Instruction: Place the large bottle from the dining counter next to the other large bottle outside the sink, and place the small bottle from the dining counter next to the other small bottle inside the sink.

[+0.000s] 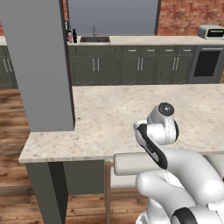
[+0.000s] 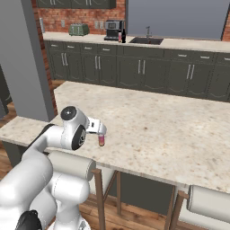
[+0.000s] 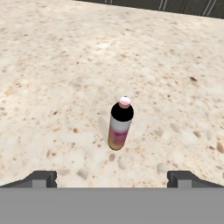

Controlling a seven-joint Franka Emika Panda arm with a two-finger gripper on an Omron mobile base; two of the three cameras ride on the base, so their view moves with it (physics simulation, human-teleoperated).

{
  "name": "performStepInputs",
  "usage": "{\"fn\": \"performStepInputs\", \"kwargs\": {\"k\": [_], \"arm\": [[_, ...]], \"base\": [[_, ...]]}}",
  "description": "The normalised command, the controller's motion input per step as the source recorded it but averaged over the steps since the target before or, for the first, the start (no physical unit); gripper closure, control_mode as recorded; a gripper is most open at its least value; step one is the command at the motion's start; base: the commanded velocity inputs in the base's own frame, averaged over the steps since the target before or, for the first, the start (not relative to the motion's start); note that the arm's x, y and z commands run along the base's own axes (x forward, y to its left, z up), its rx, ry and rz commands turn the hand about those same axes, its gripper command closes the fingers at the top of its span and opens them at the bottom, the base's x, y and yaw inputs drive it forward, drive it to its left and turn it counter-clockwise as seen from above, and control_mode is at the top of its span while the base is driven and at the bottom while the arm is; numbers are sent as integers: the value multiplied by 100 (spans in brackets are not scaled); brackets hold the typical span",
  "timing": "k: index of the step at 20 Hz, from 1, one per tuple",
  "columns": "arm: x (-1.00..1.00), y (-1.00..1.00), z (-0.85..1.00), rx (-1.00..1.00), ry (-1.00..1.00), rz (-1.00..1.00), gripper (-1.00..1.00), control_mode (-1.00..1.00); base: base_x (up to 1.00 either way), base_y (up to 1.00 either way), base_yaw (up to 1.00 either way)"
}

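Approach to small bottle [image 3: 120, 124] on dining counter [image 3: 52, 78].
Gripper [image 3: 111, 178] spread wide, holding nothing; bottle upright at 12 o'clock, just beyond the tips. Best advanced level, centred on the body below the neck, then closed gently.

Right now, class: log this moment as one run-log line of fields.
gripper: open, holds nothing | small bottle: upright on dining counter, ahead of the fingertips, apart | two bottles: beside sink

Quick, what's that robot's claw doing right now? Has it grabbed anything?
Gripper: open, holding nothing; the small bottle stands free on the dining counter ahead of it.
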Motion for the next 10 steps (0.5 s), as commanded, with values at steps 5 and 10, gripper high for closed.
{"fn": "performStepInputs", "kwargs": {"k": [5, 10], "arm": [[5, 0, -2, 0, 0, 0, -100, -100], [10, 0, 0, 0, 0, 0, -100, -100]], "base": [[0, 0, 0], [0, 0, 0]]}}
